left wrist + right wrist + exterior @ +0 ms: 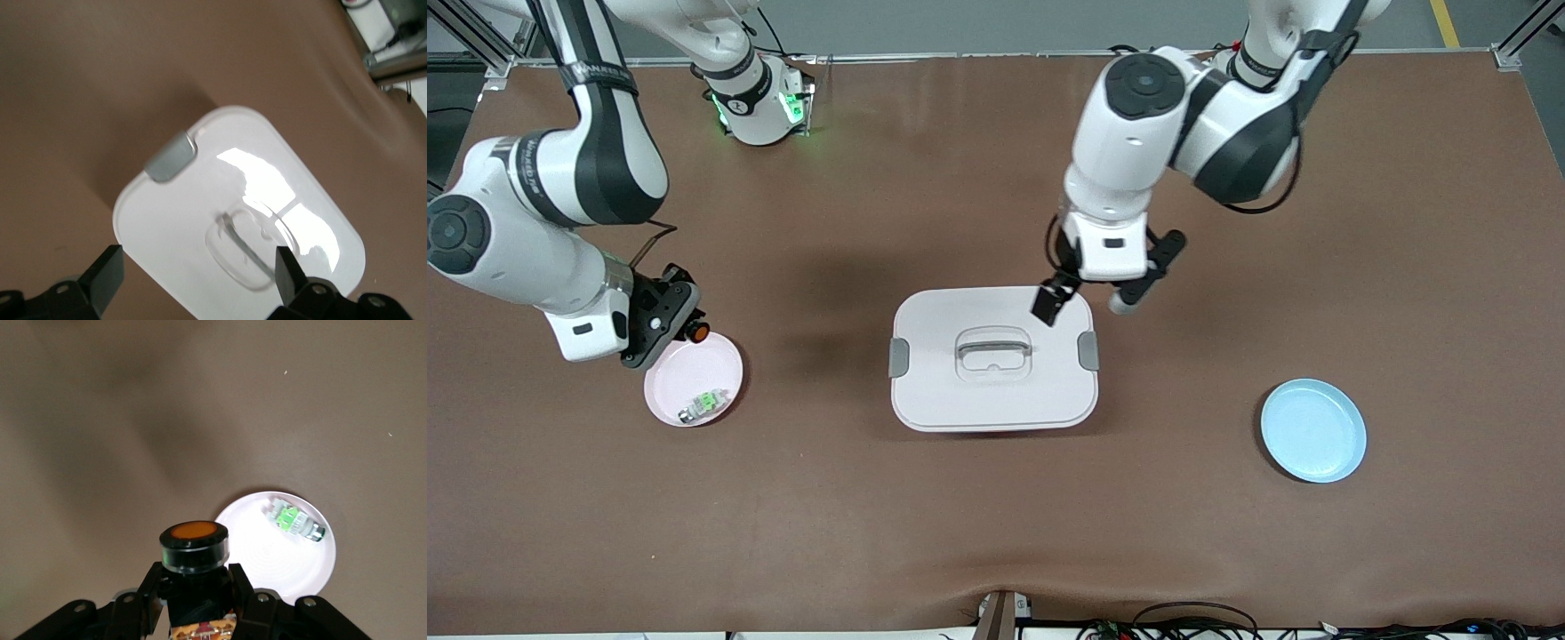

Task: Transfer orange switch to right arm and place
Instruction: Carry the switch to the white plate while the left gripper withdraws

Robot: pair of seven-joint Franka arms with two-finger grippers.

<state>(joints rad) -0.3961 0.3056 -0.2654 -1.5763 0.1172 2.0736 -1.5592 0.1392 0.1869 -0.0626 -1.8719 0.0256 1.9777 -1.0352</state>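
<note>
**Orange switch held over the pink plate**

The right pincer [685,324] is clamped on the orange switch [699,333], its orange cap facing up in the right wrist view [194,532]. It hangs over the rim of the pink plate [720,360], at about twelve o'clock on the plate. A small green-and-silver part [701,405] lies in that plate, at about six o'clock.

The left pincer [1087,300] hovers with its jaws spread wide and nothing between them, over the two o'clock corner of the white lidded box [996,404] at the middle of the counter [996,533]. A light blue plate [1313,430] sits toward the left arm's end, well apart from the box.
</note>
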